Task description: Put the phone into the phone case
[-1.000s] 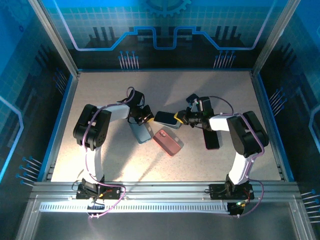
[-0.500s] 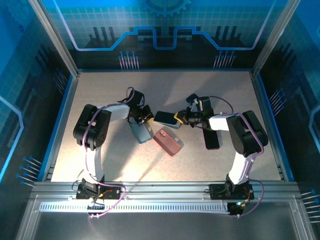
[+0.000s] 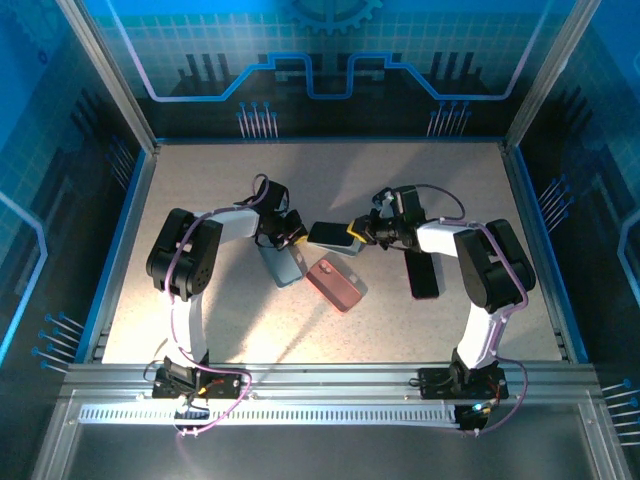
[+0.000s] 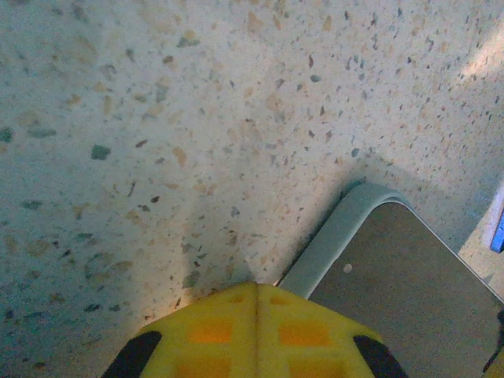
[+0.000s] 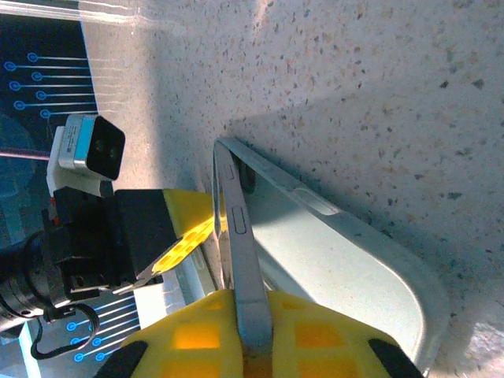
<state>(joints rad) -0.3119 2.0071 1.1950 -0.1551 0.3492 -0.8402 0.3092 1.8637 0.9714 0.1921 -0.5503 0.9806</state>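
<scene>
My right gripper (image 3: 362, 235) had shifted slightly, pinching the phone (image 3: 330, 236) edgewise. My left gripper (image 3: 296, 238), pressed together, sat beside the case (image 3: 282, 265). Insertion under way: lowering the phone's right end seemed next.

The dark phone (image 3: 335, 237) is lying screen up over a light case mid-table, its right end held raised, side buttons showing. The grey-blue case (image 3: 281, 264) is lying flat just left.

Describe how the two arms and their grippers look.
The left arm and right arm both have white links between bulky black joint housings, with a thin purple cable looping along each. The left gripper and right gripper have bright yellow fingers moulded with square recesses, on black bodies.
</scene>
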